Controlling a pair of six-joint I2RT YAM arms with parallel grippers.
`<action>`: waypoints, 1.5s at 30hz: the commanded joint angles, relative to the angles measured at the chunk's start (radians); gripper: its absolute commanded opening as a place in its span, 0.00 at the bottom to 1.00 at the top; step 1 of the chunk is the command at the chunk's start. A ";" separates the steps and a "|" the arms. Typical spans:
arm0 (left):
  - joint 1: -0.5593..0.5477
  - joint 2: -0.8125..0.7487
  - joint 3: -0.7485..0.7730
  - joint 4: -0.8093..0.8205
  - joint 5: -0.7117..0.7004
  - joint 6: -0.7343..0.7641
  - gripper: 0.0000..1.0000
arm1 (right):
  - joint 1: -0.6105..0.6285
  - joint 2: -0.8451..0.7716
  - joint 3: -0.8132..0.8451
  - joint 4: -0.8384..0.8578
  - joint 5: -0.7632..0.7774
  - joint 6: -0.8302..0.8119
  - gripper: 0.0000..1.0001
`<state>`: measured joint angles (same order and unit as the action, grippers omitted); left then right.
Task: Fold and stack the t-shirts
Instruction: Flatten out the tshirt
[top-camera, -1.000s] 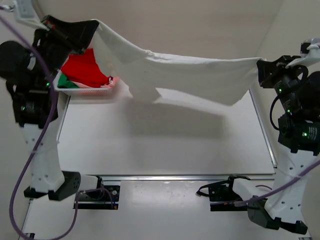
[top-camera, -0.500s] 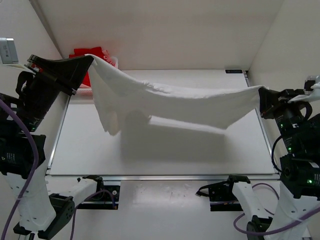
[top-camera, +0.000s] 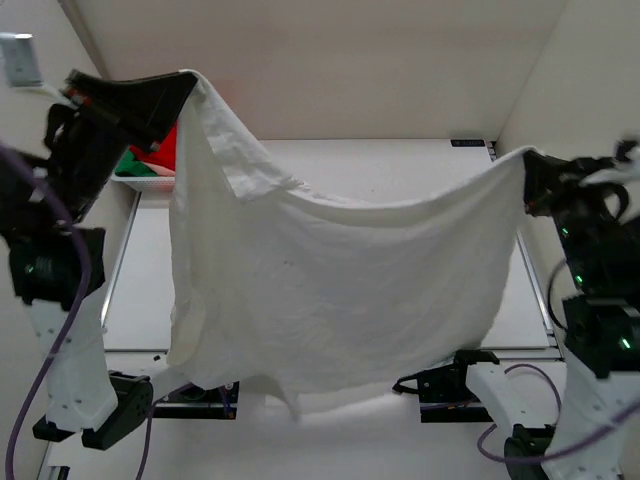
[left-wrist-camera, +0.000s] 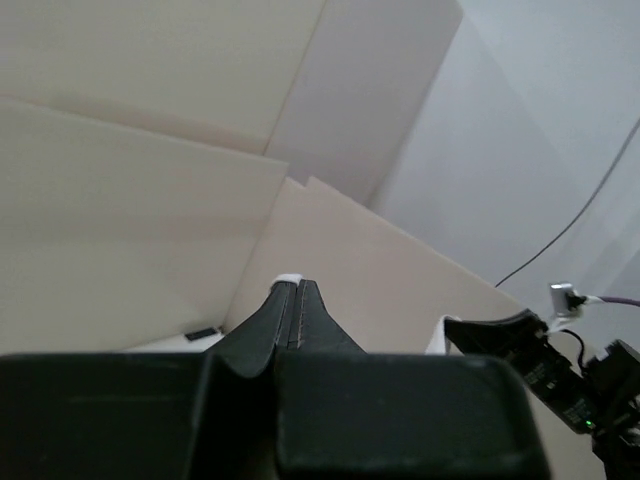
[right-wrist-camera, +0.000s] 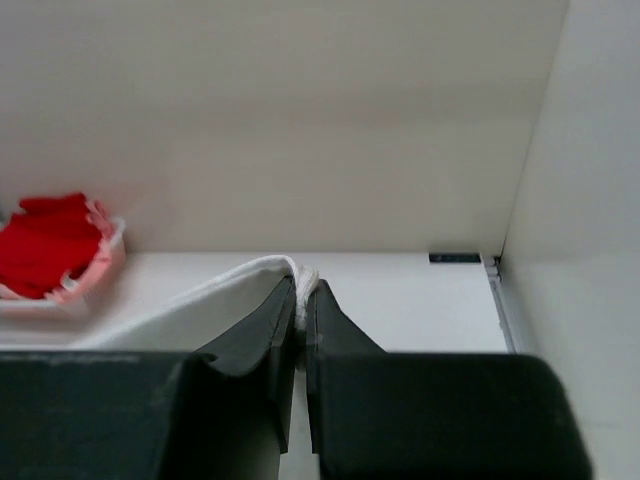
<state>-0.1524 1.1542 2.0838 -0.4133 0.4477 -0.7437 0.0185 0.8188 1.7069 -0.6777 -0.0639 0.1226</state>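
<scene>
The large off-white t-shirt (top-camera: 330, 290) hangs spread in the air between both arms and hides most of the table. High at the left, my left gripper (top-camera: 188, 80) is shut on one top corner; a scrap of white cloth (left-wrist-camera: 287, 279) shows at its fingertips. At the right, my right gripper (top-camera: 524, 160) is shut on the other corner, with bunched white cloth (right-wrist-camera: 303, 280) pinched between its jaws. The shirt's lower hem reaches down past the near table edge. Red (right-wrist-camera: 45, 245) and green (top-camera: 132, 162) t-shirts lie in the basket at the back left.
The white mesh basket (right-wrist-camera: 100, 262) stands at the table's back left corner, partly behind the left arm. Beige walls close the back and both sides. The arm bases and cables sit at the near edge, partly behind the hanging cloth.
Both arms have moved the shirt level toward the near table edge. It went from a stretched band over the table to a wide hanging sheet.
</scene>
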 joint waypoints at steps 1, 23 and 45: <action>0.011 0.108 -0.155 0.106 -0.003 0.021 0.00 | -0.189 0.121 -0.210 0.163 -0.150 0.011 0.00; -0.049 1.414 0.553 0.164 -0.328 0.204 0.68 | -0.146 1.447 0.483 0.233 -0.156 -0.011 0.25; -0.186 0.032 -1.117 -0.119 -0.259 0.155 0.94 | -0.174 0.489 -0.705 0.100 0.004 0.178 0.65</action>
<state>-0.2916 1.2156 1.1191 -0.3916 0.1638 -0.5495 -0.1921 1.3857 1.0863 -0.5240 -0.0761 0.2676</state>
